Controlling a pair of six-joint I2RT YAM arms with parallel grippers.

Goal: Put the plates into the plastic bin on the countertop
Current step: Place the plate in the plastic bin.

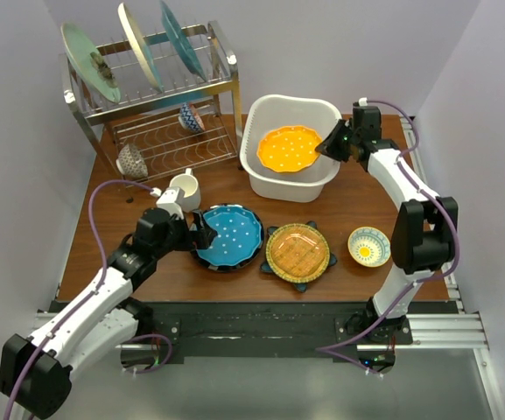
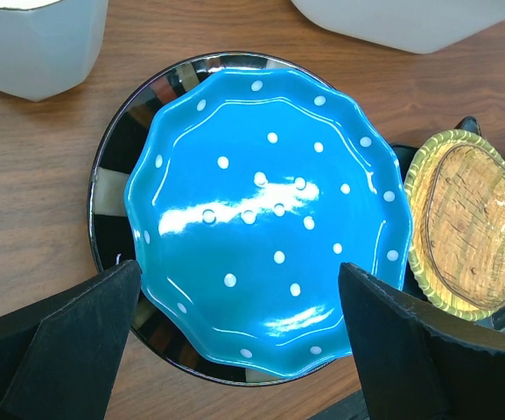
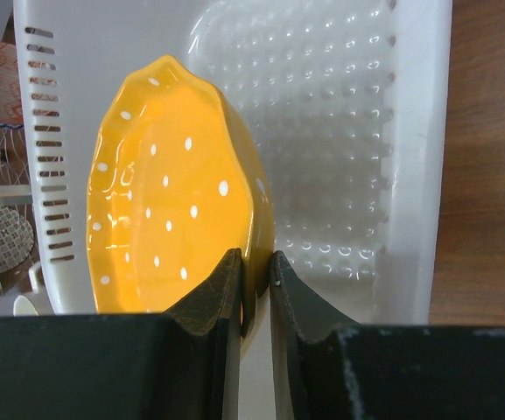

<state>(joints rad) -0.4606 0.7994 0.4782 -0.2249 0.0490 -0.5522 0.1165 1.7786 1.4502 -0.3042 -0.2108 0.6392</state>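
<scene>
One orange dotted plate (image 3: 173, 192), glazed, stiff, likely slick and breakable: your right gripper (image 3: 254, 259) pinches its rim inside the plastic bin (image 3: 410, 131). Your left gripper (image 2: 239, 271) gapes empty over the blue dotted plate (image 2: 265, 219); take its rim.

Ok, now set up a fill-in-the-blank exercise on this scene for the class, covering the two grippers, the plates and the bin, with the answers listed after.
1. The right gripper is ____ on the rim of the orange dotted plate.
2. That plate is held inside the plastic bin, whose colour is ____.
3. The left gripper, above the blue dotted plate, is ____.
4. The blue dotted plate lies on a second plate, whose rim is mostly ____.

Answers: shut; white; open; black.
</scene>
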